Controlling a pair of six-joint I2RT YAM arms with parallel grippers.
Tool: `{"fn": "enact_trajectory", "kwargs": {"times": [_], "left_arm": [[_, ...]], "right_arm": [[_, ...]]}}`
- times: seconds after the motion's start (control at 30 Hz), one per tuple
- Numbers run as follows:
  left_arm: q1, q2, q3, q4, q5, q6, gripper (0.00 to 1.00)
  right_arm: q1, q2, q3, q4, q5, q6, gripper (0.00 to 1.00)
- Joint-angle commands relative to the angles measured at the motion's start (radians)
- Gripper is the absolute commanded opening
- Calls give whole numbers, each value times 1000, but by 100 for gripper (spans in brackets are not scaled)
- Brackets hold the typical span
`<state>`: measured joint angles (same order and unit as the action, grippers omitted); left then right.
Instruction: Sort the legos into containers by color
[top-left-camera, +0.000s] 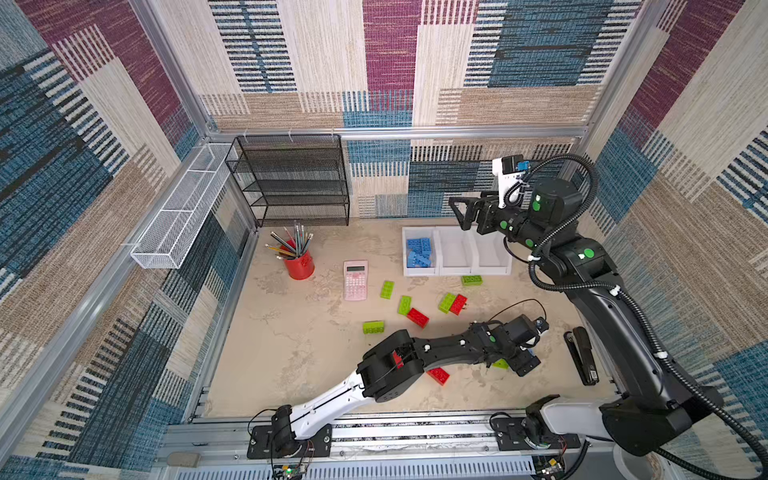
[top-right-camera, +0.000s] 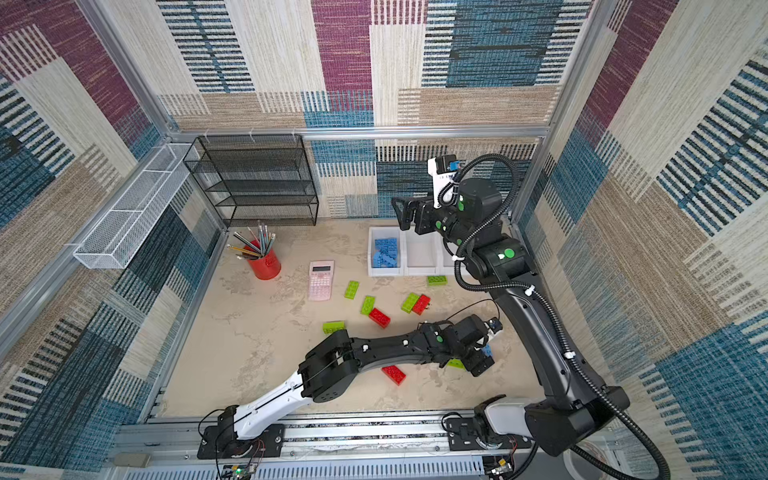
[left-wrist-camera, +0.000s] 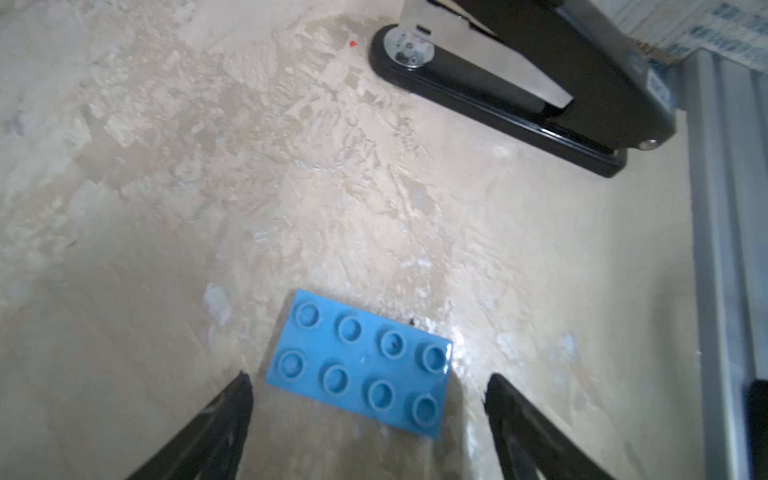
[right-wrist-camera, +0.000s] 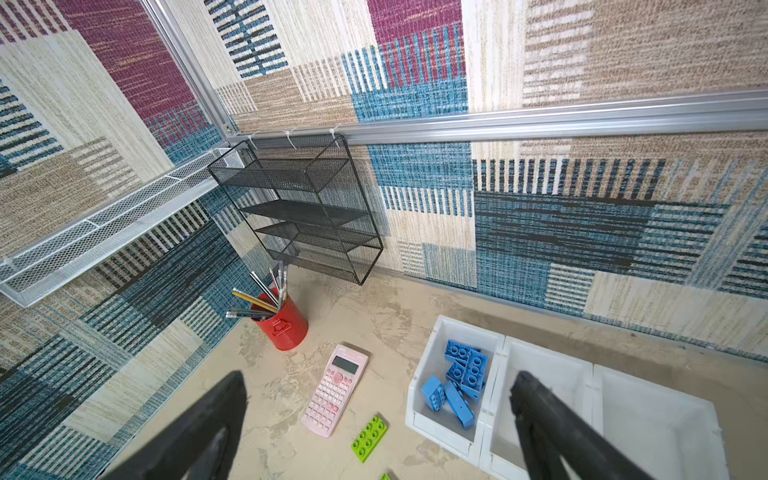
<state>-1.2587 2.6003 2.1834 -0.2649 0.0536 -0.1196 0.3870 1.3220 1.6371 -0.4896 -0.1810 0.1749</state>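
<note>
**Top views.** The containers (top-left-camera: 455, 272) sit in a row at the back right of the surface (top-left-camera: 291, 353). Blue legos (top-left-camera: 419, 251) are piled in the bin at the left end of the row.

Green legos (top-left-camera: 387, 289) and red legos (top-left-camera: 417, 317) lie loose on the surface in front of the bins. One green lego (top-left-camera: 472, 280) is just in front of them. A green and a red one lie side by side, touching. One red lego (top-left-camera: 438, 375) lies beside the left forearm.

The left arm reaches across to the right side. The left claw (top-left-camera: 527, 360) is low at the surface, near the stapler (top-left-camera: 582, 355). A bit of a blue lego (top-right-camera: 487, 351) shows beside it in a top view. Cannot tell its jaw state from here.

The right claw (top-left-camera: 460, 214) is raised over the back of the containers, fingers apart, holding nothing. The pink calculator (top-left-camera: 355, 279) and the red pencil cup (top-left-camera: 300, 266) are left of the bins.

**Left wrist.** The blue lego (left-wrist-camera: 361, 365) lies flat, studs up, on the surface between the fingers of the left claw (left-wrist-camera: 370, 379). The jaws are spread with a gap on both sides, so there is no contact and no grip. The stapler (left-wrist-camera: 519, 70) is well beyond it, by the frame rail.

**Right wrist.** The right claw (right-wrist-camera: 380, 374) is wide open and empty. Below it are the containers (right-wrist-camera: 440, 430), with the blue legos (right-wrist-camera: 461, 382) in the end bin. A green lego (right-wrist-camera: 369, 433) lies between the calculator (right-wrist-camera: 334, 390) and that bin. The pencil cup (right-wrist-camera: 282, 324) is further back.
</note>
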Motion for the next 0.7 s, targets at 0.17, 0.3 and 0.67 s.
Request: {"fn": "enact_trajectory", "kwargs": {"times": [0.17, 0.3, 0.67], "left_arm": [[0, 17, 20, 4, 80, 17, 90], [0, 34, 50, -35, -12, -7, 92], [2, 4, 32, -137, -302, -56, 89]], "right_arm": [[1, 0, 0, 33, 0, -16, 100], [1, -5, 0, 31, -2, -14, 100], [1, -1, 5, 39, -17, -5, 100]]}}
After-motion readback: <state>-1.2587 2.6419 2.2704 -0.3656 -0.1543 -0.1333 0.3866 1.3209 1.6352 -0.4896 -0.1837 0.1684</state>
